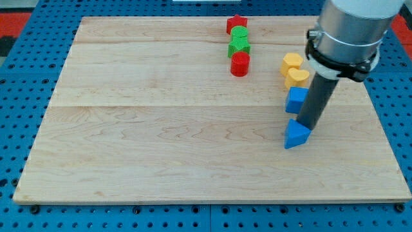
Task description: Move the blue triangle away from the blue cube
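The blue triangle (295, 135) lies on the wooden board at the view's right, just below the blue cube (296, 100). A small gap separates the two. My tip (307, 125) is at the lower end of the dark rod. It stands at the triangle's upper right edge, between the triangle and the cube's lower right corner, and seems to touch the triangle. The rod hides part of the cube's right side.
Two yellow blocks (293, 71) sit in a row just above the blue cube. A column of a red block (236, 24), two green blocks (239, 40) and a red cylinder (240, 64) stands at the top centre. The board's right edge (386, 129) is near.
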{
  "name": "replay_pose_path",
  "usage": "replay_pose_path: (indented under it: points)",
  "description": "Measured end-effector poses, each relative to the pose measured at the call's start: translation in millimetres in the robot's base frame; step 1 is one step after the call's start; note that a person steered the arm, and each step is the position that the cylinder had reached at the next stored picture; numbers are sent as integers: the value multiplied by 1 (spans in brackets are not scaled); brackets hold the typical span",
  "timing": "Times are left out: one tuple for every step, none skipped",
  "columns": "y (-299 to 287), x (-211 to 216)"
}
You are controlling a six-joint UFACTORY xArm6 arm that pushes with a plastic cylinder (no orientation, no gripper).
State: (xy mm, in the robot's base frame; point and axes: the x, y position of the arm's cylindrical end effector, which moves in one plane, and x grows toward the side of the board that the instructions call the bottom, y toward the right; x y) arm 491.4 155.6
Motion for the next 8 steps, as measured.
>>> replay_pose_path:
  points:
    - [-3, -3]
    - [-1, -11]
    - [-1, -21]
    - [7, -25]
    - [10, -25]
    - [9, -25]
    - [4, -15]
    - [5, 21]
